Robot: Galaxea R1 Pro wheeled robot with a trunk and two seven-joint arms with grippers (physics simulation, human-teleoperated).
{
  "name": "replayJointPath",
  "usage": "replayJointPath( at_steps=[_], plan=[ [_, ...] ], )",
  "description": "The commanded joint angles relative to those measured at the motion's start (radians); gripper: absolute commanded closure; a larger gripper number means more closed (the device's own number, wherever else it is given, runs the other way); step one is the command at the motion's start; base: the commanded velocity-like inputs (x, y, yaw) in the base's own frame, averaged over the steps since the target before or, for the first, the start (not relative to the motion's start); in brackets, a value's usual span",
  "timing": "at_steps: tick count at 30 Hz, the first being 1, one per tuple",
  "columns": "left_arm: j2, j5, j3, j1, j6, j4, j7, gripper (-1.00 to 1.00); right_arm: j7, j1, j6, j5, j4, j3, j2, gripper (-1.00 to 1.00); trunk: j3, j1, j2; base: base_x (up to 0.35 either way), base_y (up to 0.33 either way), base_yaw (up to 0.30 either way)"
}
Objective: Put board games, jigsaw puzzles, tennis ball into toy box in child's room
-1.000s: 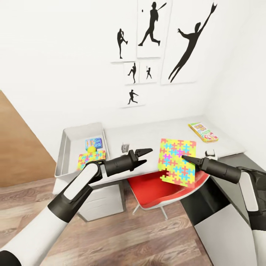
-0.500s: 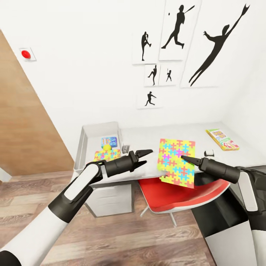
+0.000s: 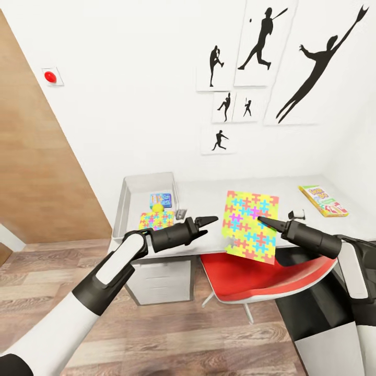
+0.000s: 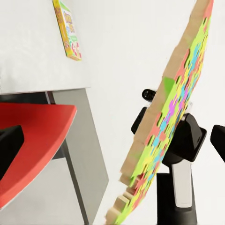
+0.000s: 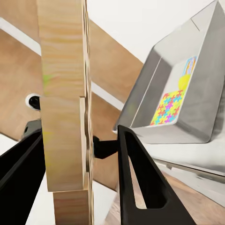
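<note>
Two arms in glossy white shells give way to black segments at elbow and forearm, tapering into the left gripper (image 3: 209, 221) and right gripper (image 3: 263, 221), each with slim, pointed black jaws.

a child's room at home: athlete silhouette pictures (image 3: 292, 57) on white walls, a grey table (image 3: 209, 196) with toys, wood-plank floor (image 3: 172, 329).

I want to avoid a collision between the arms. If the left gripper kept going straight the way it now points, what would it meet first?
Probably the jigsaw puzzle, held upright by the right gripper. The left gripper points toward its side edge, and the left wrist view shows the puzzle just ahead with the right gripper behind it. Exact depth is unclear.
</note>
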Motion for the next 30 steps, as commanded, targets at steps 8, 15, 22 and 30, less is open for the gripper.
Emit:
replayJointPath(
  at_steps=[8, 15, 22, 30],
  plan=[
    [-0.007, -0.035, -0.003, 0.000, 0.001, 0.005, -0.013, -1.00, 0.006, -0.001, 0.003, -0.007, 0.000, 0.027, 0.004, 1.00, -0.002, 0.001, -0.002, 0.000, 0.000, 0.006],
    [-0.017, -0.048, -0.003, 0.000, 0.000, 0.006, -0.034, -1.00, 0.006, -0.001, 0.003, -0.009, 0.001, 0.070, 0.008, 1.00, -0.002, 0.001, -0.002, 0.000, 0.000, 0.001],
    [-0.022, -0.050, -0.003, 0.001, 0.000, 0.005, -0.057, -1.00, 0.001, -0.003, 0.003, -0.008, 0.010, 0.093, 0.016, 1.00, -0.002, 0.001, -0.002, 0.000, 0.000, 0.000],
    [-0.022, -0.051, -0.003, 0.003, 0.000, 0.005, -0.090, -1.00, -0.002, -0.004, 0.003, -0.008, 0.015, 0.111, 0.020, 1.00, -0.002, 0.001, -0.002, 0.000, 0.000, 0.000]
  ],
)
